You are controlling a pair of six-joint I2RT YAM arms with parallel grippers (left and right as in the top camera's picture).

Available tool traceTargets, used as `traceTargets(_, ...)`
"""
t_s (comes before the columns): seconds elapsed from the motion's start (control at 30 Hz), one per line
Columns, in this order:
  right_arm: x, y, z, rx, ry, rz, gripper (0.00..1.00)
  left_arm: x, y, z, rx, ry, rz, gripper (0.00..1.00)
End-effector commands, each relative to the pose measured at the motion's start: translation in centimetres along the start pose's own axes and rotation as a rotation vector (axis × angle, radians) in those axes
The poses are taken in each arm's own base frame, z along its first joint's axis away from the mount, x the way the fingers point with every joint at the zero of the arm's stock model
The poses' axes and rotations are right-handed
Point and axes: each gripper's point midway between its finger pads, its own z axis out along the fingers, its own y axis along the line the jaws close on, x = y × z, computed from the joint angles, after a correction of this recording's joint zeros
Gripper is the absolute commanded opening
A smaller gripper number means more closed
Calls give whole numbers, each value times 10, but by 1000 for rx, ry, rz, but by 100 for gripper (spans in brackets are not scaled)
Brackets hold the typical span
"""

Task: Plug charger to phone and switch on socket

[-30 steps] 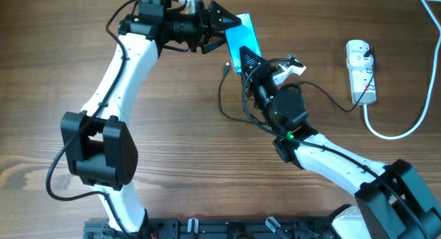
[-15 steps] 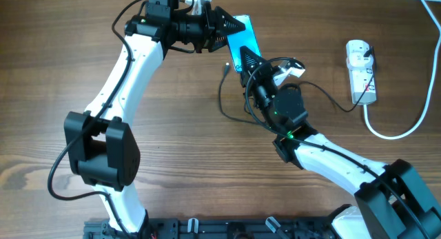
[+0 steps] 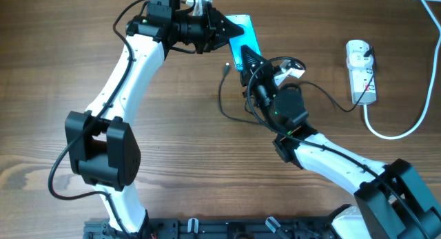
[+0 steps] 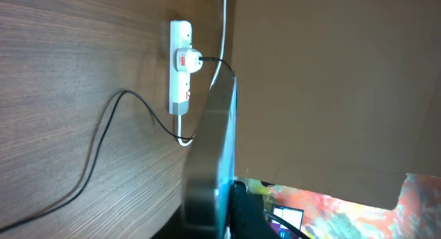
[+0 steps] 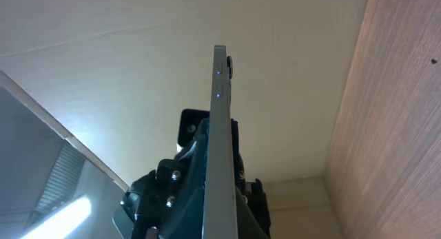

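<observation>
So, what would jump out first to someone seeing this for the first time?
The bright cyan phone at the top centre of the table, where two white-and-black arms meet: the left pincer grips it and the right pincer sits at its lower end. Off to the right lies a white socket strip, its thin black charger cable trailing toward the arms.

Overhead: even diffuse light, sharp all over, just faint soft shadows on the table. The phone screen is saturated cyan near the far edge. Left wrist: phone edge close to lens, dark and blurred. Right wrist: ceiling strip light blown out, wall washed pale.
</observation>
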Motion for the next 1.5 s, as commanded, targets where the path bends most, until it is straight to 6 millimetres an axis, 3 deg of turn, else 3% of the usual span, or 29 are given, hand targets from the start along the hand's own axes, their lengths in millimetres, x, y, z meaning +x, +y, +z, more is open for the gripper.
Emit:
traceTargets(0.0, 4, 4, 4, -10, 11, 8, 4, -1, -4, 3, 5, 0, 25, 7)
traceTargets(0.4, 4, 4, 4, -9, 11, 8, 5, -2, -4, 3, 4, -1, 25, 4)
traceTargets(0.5, 4, 2, 4, -2, 9, 7, 21, -3, -3, 2, 2, -6, 24, 4)
traceTargets(0.67, 1, -13, 3, 57, -5, 44, 30, -8, 1, -4, -3, -18, 20, 4)
traceTargets(0.73, 0, -15, 3, 68, -9, 49, 49, -11, 5, -10, -8, -27, 10, 4)
traceTargets(0.77, 0, -16, 3, 70, -9, 49, 75, -12, 7, -13, -11, -32, 14, 4)
traceTargets(0.83, -2, -19, 3, 81, -15, 44, 100, -15, 12, -19, -20, -38, 15, 4)
traceTargets(0.97, -11, -26, 3, 116, -35, -12, 100, -15, 27, -32, -55, -36, 54, 4)
traceTargets(1.1, -9, -36, 3, 161, 43, -342, 100, -8, 50, -51, -104, -12, 109, 4)
traceTargets(1.23, 10, -66, -7, 233, 291, -686, 100, 4, 72, -75, -146, 26, 167, 4)
traceTargets(1.3, 8, -92, -18, 332, 381, -706, 100, 8, 80, -86, -157, 37, 170, 4)
traceTargets(1.37, -9, -118, -31, 479, 373, -630, 100, 12, 87, -98, -165, 43, 165, 4)
traceTargets(1.47, -24, -141, -51, 608, 427, -567, 100, 19, 91, -115, -140, 57, 190, 4)
